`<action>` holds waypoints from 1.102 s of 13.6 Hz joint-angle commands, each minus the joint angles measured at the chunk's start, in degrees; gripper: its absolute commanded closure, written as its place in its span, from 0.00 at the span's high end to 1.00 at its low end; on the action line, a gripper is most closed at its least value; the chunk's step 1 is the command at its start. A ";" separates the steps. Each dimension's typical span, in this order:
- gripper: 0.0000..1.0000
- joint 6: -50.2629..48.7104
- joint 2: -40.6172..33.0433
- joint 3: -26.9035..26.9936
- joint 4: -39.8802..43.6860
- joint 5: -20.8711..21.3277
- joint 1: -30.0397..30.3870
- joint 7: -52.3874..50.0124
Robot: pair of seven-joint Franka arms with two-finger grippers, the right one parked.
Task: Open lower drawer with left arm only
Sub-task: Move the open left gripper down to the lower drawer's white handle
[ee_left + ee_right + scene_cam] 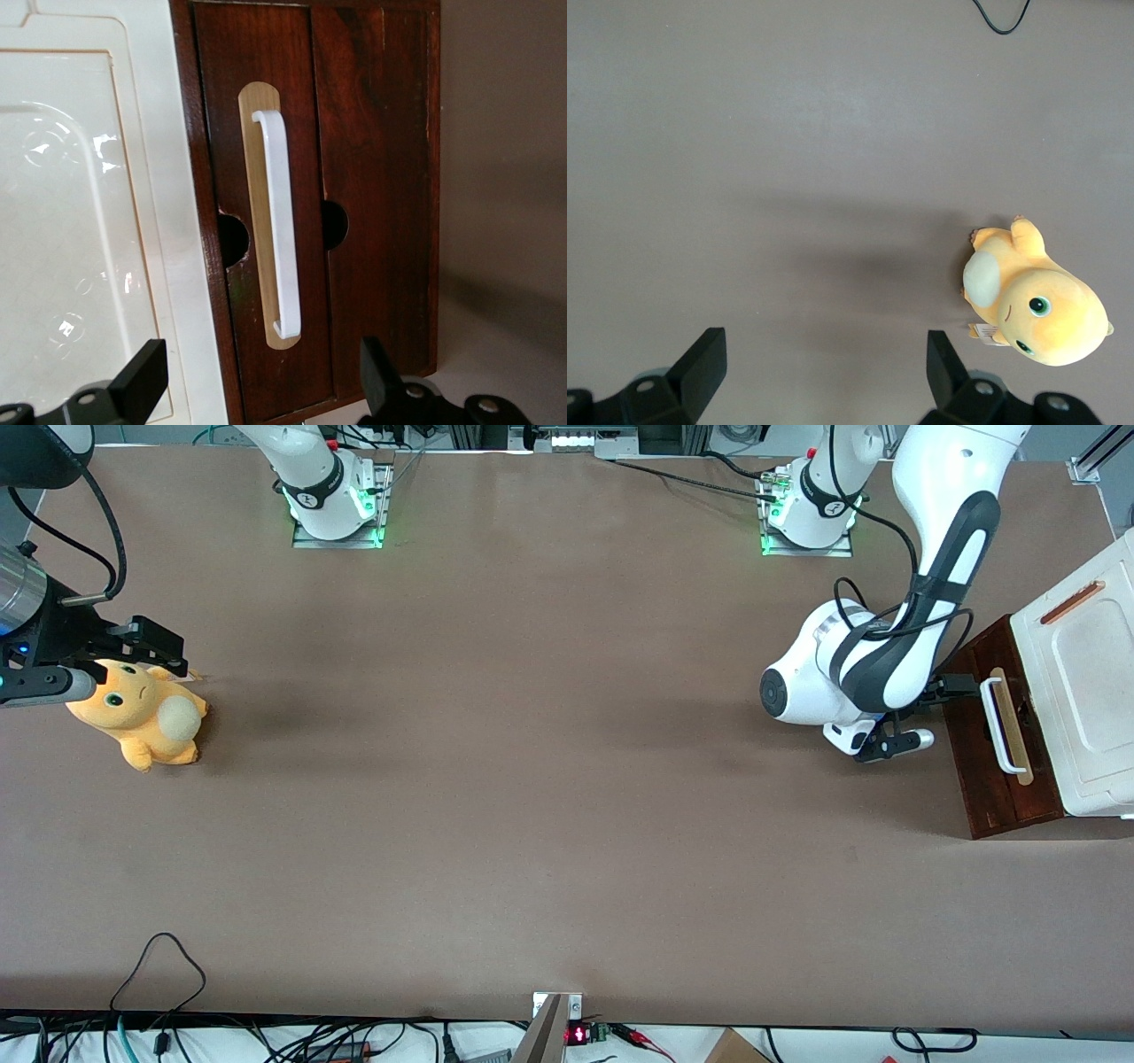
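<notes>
A robotics lab: bolted arm bases point(337, 500), brown-covered table point(532, 779), loose cables point(159, 974).

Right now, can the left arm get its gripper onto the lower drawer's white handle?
Probably yes. The gripper is open, right in front of the white handle of the lower drawer, with nothing between them.

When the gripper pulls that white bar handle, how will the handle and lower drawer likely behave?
The white handle looks rigid and glossy, so possibly slippery. The lower drawer looks like solid wood, so probably heavy. The open gripper hovers in front of it.
</notes>
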 commanded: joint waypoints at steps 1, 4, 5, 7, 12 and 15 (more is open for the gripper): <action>0.93 -0.46 2.25 -0.66 -0.06 4.25 1.48 -1.45; 0.92 -1.07 3.57 -0.39 -0.06 6.37 2.10 -3.03; 0.92 -2.04 4.36 -0.13 -0.14 7.60 2.19 -4.08; 0.90 -3.10 6.11 0.66 -1.45 11.28 2.19 -6.98; 0.90 -7.40 9.90 1.62 -1.64 16.39 1.66 -12.44; 0.79 -8.11 11.48 2.77 -0.85 19.64 2.10 -12.79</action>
